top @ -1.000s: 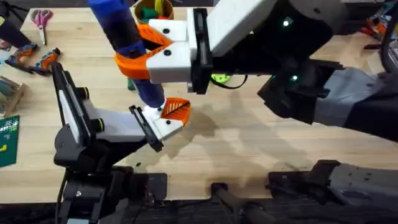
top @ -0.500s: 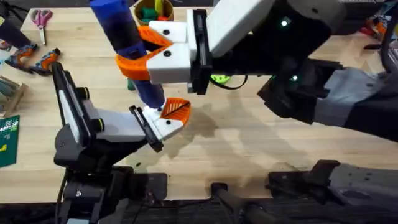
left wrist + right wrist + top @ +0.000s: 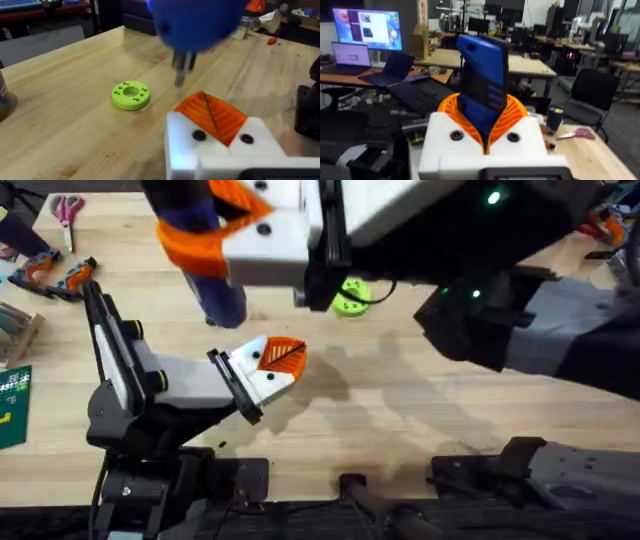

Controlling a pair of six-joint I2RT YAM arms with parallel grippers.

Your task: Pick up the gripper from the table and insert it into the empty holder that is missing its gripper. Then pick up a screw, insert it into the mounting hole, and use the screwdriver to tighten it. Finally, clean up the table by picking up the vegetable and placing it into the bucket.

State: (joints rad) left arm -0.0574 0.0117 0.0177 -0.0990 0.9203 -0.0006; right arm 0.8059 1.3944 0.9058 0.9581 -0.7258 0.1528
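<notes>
The right gripper (image 3: 215, 240) is seen large and high at the far side of the overhead view, its white blocks and orange pads clamped on the screwdriver (image 3: 205, 265). In the right wrist view the blue body (image 3: 482, 95) is pinched between the two ribbed pads, standing upright. One screwdriver is counted: thick, bright blue, with a thin metal tip (image 3: 181, 70) seen in the left wrist view hanging just above the left gripper, not touching it.

The left gripper (image 3: 268, 370) is held low over the table (image 3: 400, 410), left of centre. Its two orange pads are pressed together, with nothing between them. Two dark screw heads are seen on its white blocks in the left wrist view, one on each side. Each white holder (image 3: 185, 145) is seen carrying an orange gripper (image 3: 212, 115).

One lime-green disc (image 3: 350, 297) with holes lies on the table beyond the left gripper, to its right. Scissors (image 3: 67, 210) and orange-handled tools (image 3: 60, 275) lie at the far left.
</notes>
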